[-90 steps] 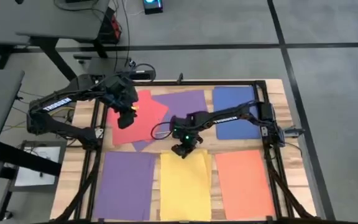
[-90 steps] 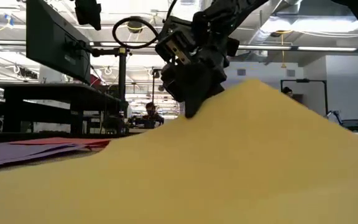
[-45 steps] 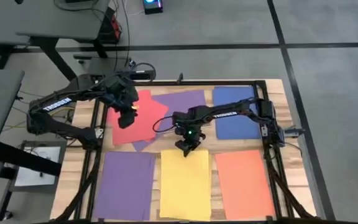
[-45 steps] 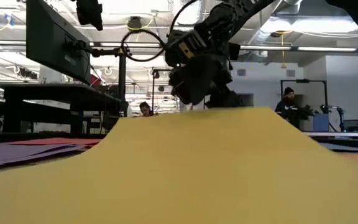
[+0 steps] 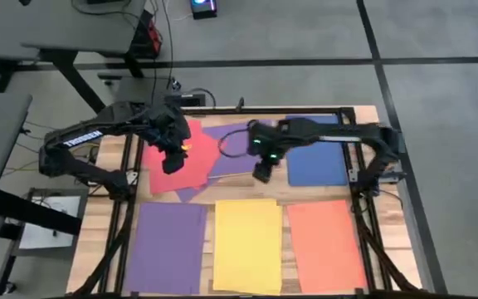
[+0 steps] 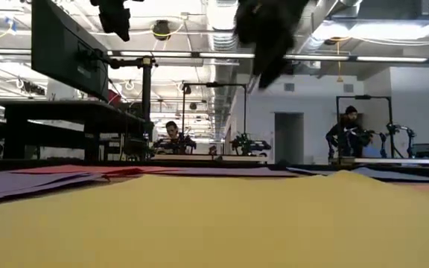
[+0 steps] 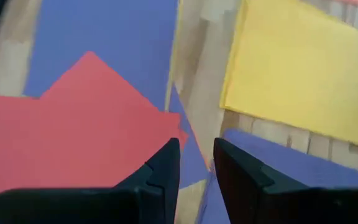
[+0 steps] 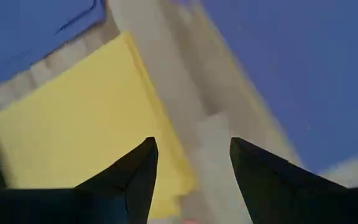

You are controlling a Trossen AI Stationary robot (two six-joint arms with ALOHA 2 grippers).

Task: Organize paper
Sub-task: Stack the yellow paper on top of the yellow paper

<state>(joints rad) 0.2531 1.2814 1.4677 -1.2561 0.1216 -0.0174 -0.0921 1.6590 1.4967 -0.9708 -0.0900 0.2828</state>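
Sheets of the paper lie on the wooden table. Purple, yellow and orange sheets [image 5: 324, 245] lie side by side in the near row. At the far side red sheets overlap a purple one [image 5: 243, 139], and a blue one [image 5: 314, 149] lies to their right. My left gripper [image 5: 173, 158] hovers over the red sheets, open by a narrow gap [image 7: 196, 165]. My right gripper [image 5: 262, 172] hangs open above the bare wood between the far purple sheet and the yellow sheets [image 8: 73, 130], holding nothing.
Black frame rails run along the table's left [image 5: 127, 208] and right [image 5: 359, 208] sides. Strips of bare wood [image 5: 285, 189] separate the two rows. Beyond the table, people stand at benches in the room [image 6: 346, 134].
My right gripper has risen and gone toward the table's far edge and a little to the right, away from the yellow sheets. The top sheet's far edge, raised in a hump at the gripper a second ago, has dropped and now lies flat.
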